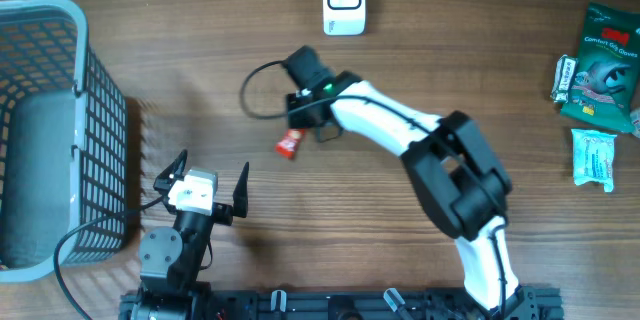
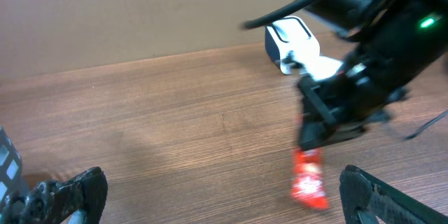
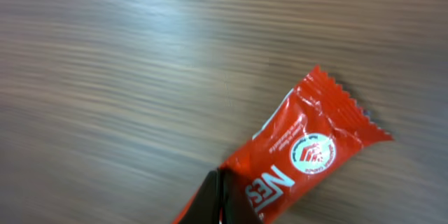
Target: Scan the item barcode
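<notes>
The item, a red snack wrapper with white lettering, is pinched at one end by my right gripper, which is shut on it. From overhead the wrapper hangs at the tip of the right gripper over the middle of the table. The white barcode scanner stands at the far edge, beyond it. My left gripper is open near the front left, with nothing between its fingers. In the left wrist view the wrapper lies ahead to the right of the open left gripper. No barcode shows.
A grey-blue wire basket takes up the left side. Green and white packets and a small pale packet lie at the right edge. A black cable loops beside the right wrist.
</notes>
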`<move>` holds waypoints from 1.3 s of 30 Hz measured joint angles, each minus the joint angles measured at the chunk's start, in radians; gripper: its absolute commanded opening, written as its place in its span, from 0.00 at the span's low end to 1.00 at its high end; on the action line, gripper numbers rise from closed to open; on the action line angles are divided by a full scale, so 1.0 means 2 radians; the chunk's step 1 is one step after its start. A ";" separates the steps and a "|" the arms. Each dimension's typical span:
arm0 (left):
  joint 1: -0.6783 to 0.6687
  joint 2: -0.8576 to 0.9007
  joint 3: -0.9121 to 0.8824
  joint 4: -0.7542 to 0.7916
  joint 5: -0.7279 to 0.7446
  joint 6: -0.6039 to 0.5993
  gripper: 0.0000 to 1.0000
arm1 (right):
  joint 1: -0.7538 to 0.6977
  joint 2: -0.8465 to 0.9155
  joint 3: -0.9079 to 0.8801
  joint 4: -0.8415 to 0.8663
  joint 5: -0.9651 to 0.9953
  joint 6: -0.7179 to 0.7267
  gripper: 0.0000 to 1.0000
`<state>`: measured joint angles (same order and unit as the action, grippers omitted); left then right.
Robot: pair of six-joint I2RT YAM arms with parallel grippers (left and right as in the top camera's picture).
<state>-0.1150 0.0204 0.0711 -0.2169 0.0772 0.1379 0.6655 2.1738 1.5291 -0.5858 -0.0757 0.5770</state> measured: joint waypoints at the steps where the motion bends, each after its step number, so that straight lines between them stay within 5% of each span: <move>1: 0.000 0.000 0.000 0.000 0.000 0.000 1.00 | -0.007 -0.008 -0.003 -0.033 0.012 0.015 0.04; 5: 0.000 0.000 0.000 0.000 0.000 0.000 1.00 | -0.015 -0.030 -0.013 -0.116 0.040 0.056 0.05; 7: 0.000 0.000 0.000 0.000 0.000 0.000 1.00 | -0.015 -0.054 -0.018 -0.143 0.052 0.065 0.18; 10: 0.000 0.000 0.000 0.000 0.000 0.000 1.00 | -0.014 -0.115 -0.019 -0.154 0.064 0.074 1.00; 14: 0.000 0.000 0.000 0.000 0.000 0.000 1.00 | -0.014 -0.187 -0.019 -0.144 0.054 0.099 1.00; 16: 0.000 0.000 0.000 0.000 0.000 0.000 1.00 | -0.014 -0.191 -0.019 -0.131 0.041 0.105 0.80; 22: 0.000 0.000 0.000 0.000 0.000 0.000 1.00 | -0.014 -0.191 -0.021 -0.102 0.014 0.146 0.83; 24: 0.000 0.000 0.000 0.000 0.000 0.000 1.00 | -0.014 -0.185 -0.021 -0.109 0.013 0.187 0.60; 26: 0.000 0.000 0.000 0.000 0.000 0.000 1.00 | -0.013 -0.166 -0.021 -0.121 0.013 0.239 0.49; 32: 0.000 0.000 0.000 0.000 0.000 0.000 1.00 | -0.013 -0.067 -0.025 -0.127 -0.022 0.338 0.46; 39: 0.000 0.000 0.000 0.000 0.000 0.000 1.00 | -0.013 -0.055 -0.025 -0.141 -0.038 0.397 0.47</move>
<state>-0.1150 0.0204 0.0711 -0.2165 0.0772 0.1379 0.6388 2.0632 1.4796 -0.8677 -0.1524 1.3701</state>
